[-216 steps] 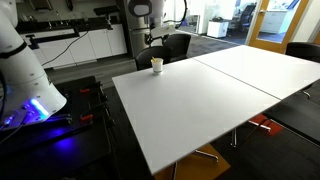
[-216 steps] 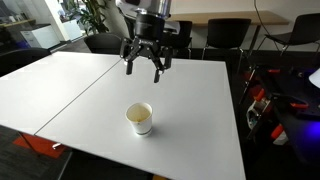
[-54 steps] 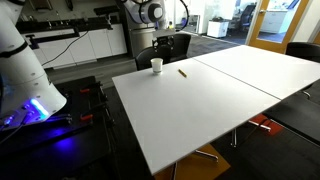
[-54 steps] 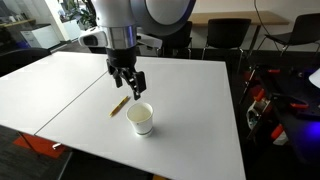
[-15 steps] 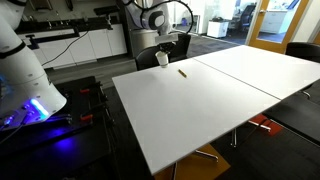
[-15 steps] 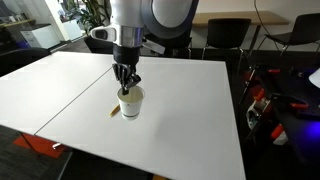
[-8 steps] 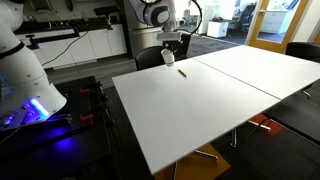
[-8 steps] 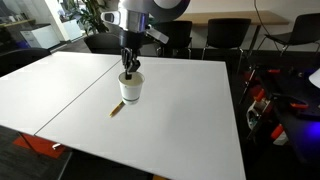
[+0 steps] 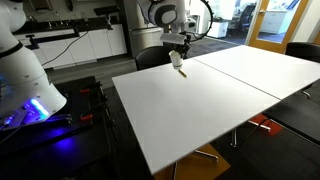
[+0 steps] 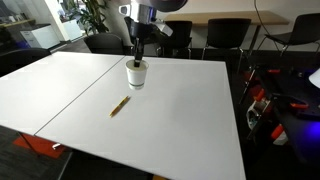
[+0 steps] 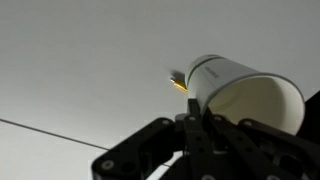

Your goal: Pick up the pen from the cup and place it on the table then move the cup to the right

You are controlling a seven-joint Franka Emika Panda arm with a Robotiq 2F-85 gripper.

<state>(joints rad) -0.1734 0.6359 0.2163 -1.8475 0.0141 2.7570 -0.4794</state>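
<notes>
Cup (image 10: 136,76) pos.: upright, toward the far part of desk (image 10: 190,120), right of the seam (image 10: 80,92) in that exterior view. Its base is held well clear of the desk. Cup is empty; the wrist view shows a bare interior.

Pen (image 10: 119,106) pos.: flat on the desk, out of the cup, apart from it on the camera-near side, angled diagonally. The wrist view shows a small orange-brown sliver (image 11: 178,83) just past the cup wall, prob. the same pen. Judgement: step 1 (pen out) done; step in hand is the cup transfer to the right.

End effector (image 10: 136,62) state: pinching the cup at the rim, one finger inside the wall, one outside, pressed together on it, as the wrist view (image 11: 190,118) shows.

Reason for grip (judgement):
- A wall pinch needs no wide opening across the full cup dia.
- It suits a carry of a light, empty cup.
- With the pen lying flat and clear of the cup, the cup can travel w/o hitting it.

Arm (image 10: 148,12) pose: wrist approx. vertical, end effector pointing straight down over the cup mouth. Upper links rise out of the top of frame. In an exterior view the arm (image 9: 165,15) reaches in from beyond the desk's far edge, elbow high.
</notes>
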